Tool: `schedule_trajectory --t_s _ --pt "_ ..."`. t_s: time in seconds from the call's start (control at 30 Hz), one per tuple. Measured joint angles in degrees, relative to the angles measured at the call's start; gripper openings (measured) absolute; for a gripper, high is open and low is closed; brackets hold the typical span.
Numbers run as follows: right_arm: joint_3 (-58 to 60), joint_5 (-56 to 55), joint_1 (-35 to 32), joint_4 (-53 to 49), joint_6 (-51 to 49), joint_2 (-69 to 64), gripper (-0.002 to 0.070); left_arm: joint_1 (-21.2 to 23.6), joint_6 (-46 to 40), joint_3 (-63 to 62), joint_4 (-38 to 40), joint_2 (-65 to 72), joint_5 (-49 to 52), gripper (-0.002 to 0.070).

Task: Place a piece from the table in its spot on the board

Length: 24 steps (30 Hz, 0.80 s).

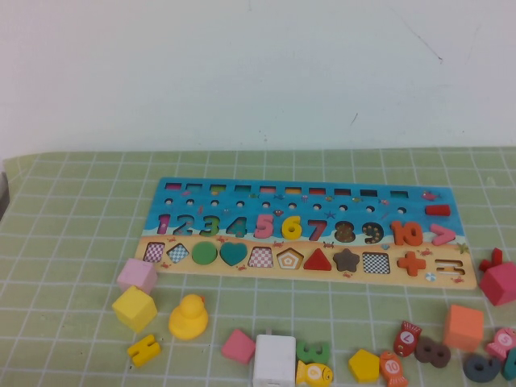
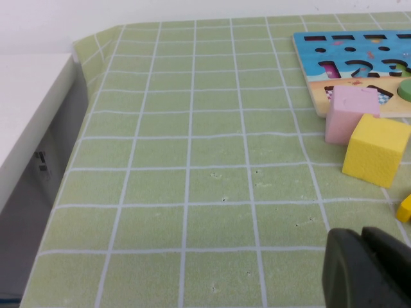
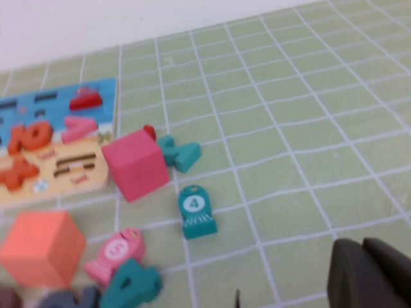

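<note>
The blue number-and-shape board [image 1: 302, 187] lies mid-table, with several checkered shape slots bare. Loose pieces lie in front of it: a pink cube [image 1: 137, 276], a yellow cube [image 1: 134, 310], a pink diamond [image 1: 238, 345], a yellow pentagon [image 1: 364, 365], an orange cube [image 1: 463, 326] and a magenta cube [image 1: 500, 282]. Neither arm shows in the high view. My left gripper [image 2: 363, 240] is shut and empty, low over the mat, short of the yellow cube [image 2: 376, 149] and pink cube [image 2: 350, 114]. My right gripper [image 3: 363, 247] is shut and empty, to the side of a teal fish [image 3: 196, 212] and the magenta cube [image 3: 136, 165].
A yellow duck [image 1: 189, 316] and a white block [image 1: 275, 359] stand among the front pieces. Number pieces and fish tokens crowd the front right [image 1: 432, 351]. The table's left edge drops off beside a white ledge [image 2: 26, 128].
</note>
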<state>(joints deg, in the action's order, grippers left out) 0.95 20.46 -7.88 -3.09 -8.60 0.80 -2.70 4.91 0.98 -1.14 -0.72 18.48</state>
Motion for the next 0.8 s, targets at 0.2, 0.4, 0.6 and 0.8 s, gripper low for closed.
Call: schedule_trajectory --t_s 0.2,0.4,0.6,0.8 --pt "0.0 0.0 1.2 -0.6 -8.6 0.0 -0.0002 0.0 -0.1 0.0 0.0 0.0 0.0 -0.0002" --pt "0.0 0.0 1.7 -0.7 -9.2 0.0 -0.0002 0.0 -0.1 0.0 0.0 0.0 0.0 -0.0002" --pt "0.0 0.0 1.7 -0.2 -2.3 0.0 -0.0003 0.0 -0.1 0.0 0.0 0.0 0.0 -0.0002" --pt "0.0 0.0 1.7 -0.1 -0.3 0.0 -0.0002 0.0 -0.1 0.0 0.0 0.0 0.0 -0.0002"
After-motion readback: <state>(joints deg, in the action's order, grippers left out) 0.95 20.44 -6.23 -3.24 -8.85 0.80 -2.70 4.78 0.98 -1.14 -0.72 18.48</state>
